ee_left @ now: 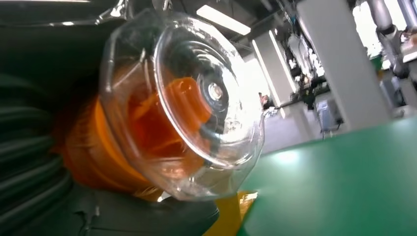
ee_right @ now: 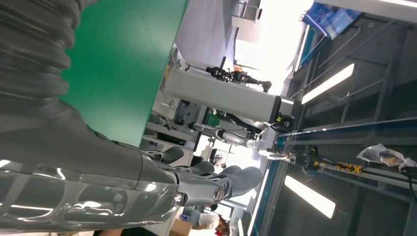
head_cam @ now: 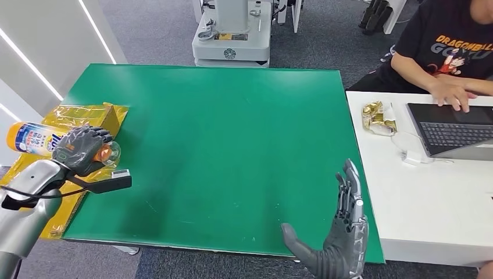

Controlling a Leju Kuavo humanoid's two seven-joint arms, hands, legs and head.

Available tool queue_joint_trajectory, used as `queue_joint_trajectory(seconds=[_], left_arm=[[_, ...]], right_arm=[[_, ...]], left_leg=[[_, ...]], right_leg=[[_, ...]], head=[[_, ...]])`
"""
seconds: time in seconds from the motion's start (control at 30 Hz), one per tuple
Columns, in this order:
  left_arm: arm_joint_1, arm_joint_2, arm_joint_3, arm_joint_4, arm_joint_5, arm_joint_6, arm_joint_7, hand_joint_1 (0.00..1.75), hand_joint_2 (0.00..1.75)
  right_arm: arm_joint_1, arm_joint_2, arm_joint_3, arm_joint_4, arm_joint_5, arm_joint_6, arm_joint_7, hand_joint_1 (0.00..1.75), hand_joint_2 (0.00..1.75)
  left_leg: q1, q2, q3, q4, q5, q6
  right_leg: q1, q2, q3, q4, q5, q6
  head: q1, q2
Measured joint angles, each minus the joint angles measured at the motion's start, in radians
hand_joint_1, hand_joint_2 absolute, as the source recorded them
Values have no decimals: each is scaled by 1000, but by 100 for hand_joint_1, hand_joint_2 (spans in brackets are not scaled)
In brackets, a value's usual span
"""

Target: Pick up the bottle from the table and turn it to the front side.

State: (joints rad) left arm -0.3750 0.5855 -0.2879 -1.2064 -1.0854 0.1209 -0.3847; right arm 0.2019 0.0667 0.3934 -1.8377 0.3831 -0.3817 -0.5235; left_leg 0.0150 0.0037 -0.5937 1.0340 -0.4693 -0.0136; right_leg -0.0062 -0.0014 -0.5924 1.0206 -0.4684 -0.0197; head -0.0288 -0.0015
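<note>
A bottle (head_cam: pixel 35 138) with a blue-and-white label, an orange end and a clear cap is held on its side in the air above the table's left edge. My left hand (head_cam: pixel 81 149) grips it near the cap, fingers wrapped over the neck. The left wrist view looks straight at the clear cap (ee_left: pixel 196 98) with the orange top inside it, held against the hand's grey cover. My right hand (head_cam: pixel 340 238) stands open at the table's front edge, fingers straight and thumb out, holding nothing. The right wrist view shows its dark fingers (ee_right: pixel 211 184) stretched out in the air.
The green table (head_cam: pixel 227 139) has a crumpled yellow bag (head_cam: pixel 87 116) under the bottle at the left. A white desk (head_cam: pixel 430 197) adjoins on the right, with a laptop (head_cam: pixel 453 128), a gold wrapper (head_cam: pixel 378 118) and a person typing. A white machine base (head_cam: pixel 231 35) stands behind the table.
</note>
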Motion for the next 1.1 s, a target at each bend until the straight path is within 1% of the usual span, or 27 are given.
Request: queue_joint_trajectory(seconds=[0.07, 0.17, 0.27, 0.37, 0.5, 0.67, 0.8, 1.1], left_arm=[[-45, -19, -31, 108, -18, 21, 9, 175, 175], [-91, -36, -62, 232, -24, 36, 15, 175, 175], [-121, -45, -79, 324, -28, 38, 30, 175, 175], [-135, -46, -87, 382, -30, 41, 33, 175, 175], [-143, -46, -91, 428, -30, 42, 26, 175, 175], [-146, -53, -102, 465, -15, 50, -7, 175, 175], [-145, -64, -115, 479, -12, 55, -23, 175, 175], [-146, -84, -143, 500, -13, 76, -27, 175, 175]], right_arm=[[5, 8, -2, -12, 9, 5, 10, 0, 175], [11, 19, -7, -30, 22, 14, 23, 0, 175], [16, 27, -15, -45, 30, 16, 31, 0, 175], [21, 34, -24, -54, 32, 16, 33, 0, 175], [25, 39, -32, -59, 33, 19, 33, 0, 175], [27, 44, -40, -58, 29, 42, 29, 0, 175], [26, 47, -46, -57, 29, 49, 28, 0, 175], [27, 52, -56, -57, 29, 51, 30, 0, 175]], left_leg=[[0, 1, 0, 0, 0, 0], [0, 2, 0, 0, 0, 0], [0, 2, 0, 0, 0, 0], [0, 2, 0, 0, 0, 0], [0, 2, 0, 0, 0, 0], [0, 2, 0, 0, 0, 0], [0, 2, 0, 0, 0, 0], [0, 2, 0, 0, 0, 0]], right_leg=[[0, 1, 0, 0, 1, 0], [0, 3, -1, 0, 1, 0], [0, 3, -1, 0, 1, 0], [0, 3, -1, 0, 0, 0], [0, 3, -1, 0, 0, 0], [0, 3, -1, 0, 0, 0], [0, 2, -1, 0, 0, 0], [0, 3, -1, 0, 0, 0]], head=[[0, 0], [0, 0], [0, 0], [0, 0], [0, 0], [0, 0], [0, 0], [0, 0]])
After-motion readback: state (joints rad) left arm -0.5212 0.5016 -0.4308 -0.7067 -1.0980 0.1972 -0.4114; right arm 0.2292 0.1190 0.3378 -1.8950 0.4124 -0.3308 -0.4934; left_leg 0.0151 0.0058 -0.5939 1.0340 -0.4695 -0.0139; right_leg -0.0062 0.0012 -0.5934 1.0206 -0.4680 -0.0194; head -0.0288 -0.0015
